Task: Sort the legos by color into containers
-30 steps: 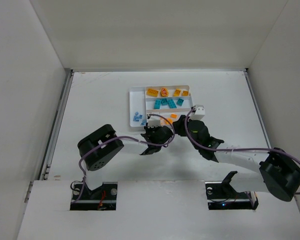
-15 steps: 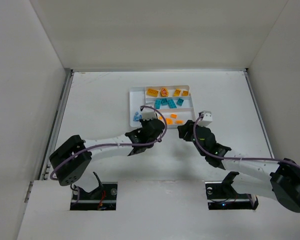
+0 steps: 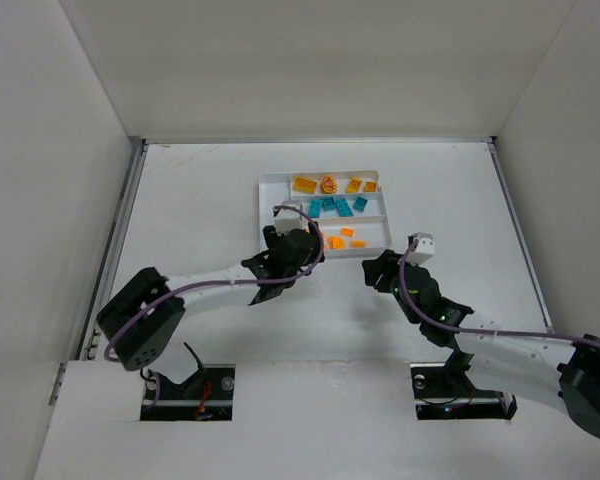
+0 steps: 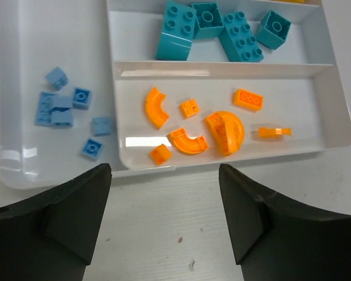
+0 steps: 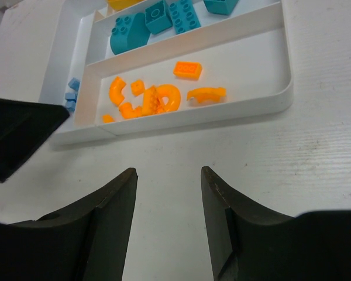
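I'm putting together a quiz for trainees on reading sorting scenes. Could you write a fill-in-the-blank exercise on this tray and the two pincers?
1. The bricks in the narrow side section of the tray are all ___.
2. The teal bricks lie in the ___ of the three long sections.
3. The bright orange pieces lie in the long section ___ the arms.
4. The left pincer and right pincer both stand ___, holding nothing.

Missing words: light blue; middle; nearest; open.

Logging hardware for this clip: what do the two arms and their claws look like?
The left arm and right arm have white link tubes and bulky black joint housings, with a lilac cable run along each. A small white block sits at the right wrist. The left claw and right claw have plain matte black, wedge-shaped fingers; no markings visible.
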You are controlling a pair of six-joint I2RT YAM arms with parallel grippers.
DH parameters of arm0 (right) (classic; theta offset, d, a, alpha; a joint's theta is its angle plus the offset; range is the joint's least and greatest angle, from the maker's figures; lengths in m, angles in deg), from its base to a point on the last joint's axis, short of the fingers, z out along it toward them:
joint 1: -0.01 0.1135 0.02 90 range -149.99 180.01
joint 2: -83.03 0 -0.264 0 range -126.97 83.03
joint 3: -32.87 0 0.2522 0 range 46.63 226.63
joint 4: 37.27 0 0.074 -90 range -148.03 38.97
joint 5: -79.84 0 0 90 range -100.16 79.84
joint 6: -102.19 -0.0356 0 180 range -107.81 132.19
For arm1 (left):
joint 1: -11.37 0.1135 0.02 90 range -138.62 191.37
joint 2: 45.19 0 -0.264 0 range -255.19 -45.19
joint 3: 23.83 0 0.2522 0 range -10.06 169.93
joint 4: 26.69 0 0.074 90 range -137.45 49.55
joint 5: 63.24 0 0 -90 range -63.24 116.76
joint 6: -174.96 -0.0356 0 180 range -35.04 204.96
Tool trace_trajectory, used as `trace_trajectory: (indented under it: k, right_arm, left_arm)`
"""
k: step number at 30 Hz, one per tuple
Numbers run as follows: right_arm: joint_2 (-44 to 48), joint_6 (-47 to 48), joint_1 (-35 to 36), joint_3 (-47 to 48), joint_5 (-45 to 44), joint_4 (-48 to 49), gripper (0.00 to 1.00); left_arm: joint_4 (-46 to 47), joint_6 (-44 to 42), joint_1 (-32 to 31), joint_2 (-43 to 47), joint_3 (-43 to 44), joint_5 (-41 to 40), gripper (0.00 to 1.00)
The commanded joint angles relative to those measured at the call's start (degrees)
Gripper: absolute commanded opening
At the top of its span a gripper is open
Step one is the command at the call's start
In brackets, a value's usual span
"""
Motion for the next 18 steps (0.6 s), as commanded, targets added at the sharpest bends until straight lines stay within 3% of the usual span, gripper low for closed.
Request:
trace_trajectory:
  k: [1, 4, 5, 6, 13, 18]
  right_arm:
    - [1.48, -1.2, 0.52, -0.82, -1.62, 0.42, 0.53]
    - [2.1, -1.64, 0.43, -1.44, -1.8, 0.5, 0.53]
    - [2.36, -1.55, 0.35, -1.61, -1.8, 0.24, 0.53]
    - [2.88, -1.64, 0.52, -1.96, -1.97, 0.15, 0.52]
    - [7.54, -4.53, 0.61, -4.07, -3.55, -3.97, 0.18]
    - [14.91, -7.0, 0.61, -6.62, -6.54, -7.05, 0.21]
  left_arm:
    - [1.4, -0.3, 0.8, 10.88, -4.8, -1.87, 0.73]
    - [0.17, 0.05, 1.67, 18.0, -9.2, -1.96, 0.8]
    - [-0.7, 0.4, 2.2, 20.46, -10.69, -2.05, 0.86]
    - [-1.76, 1.01, 2.81, 22.92, -12.02, -2.13, 1.0]
    - [-13.61, 8.3, 10.71, 39.62, -21.07, -1.52, 1.0]
    - [-22.14, 14.11, 19.24, 49.3, -26.17, 3.83, 1.0]
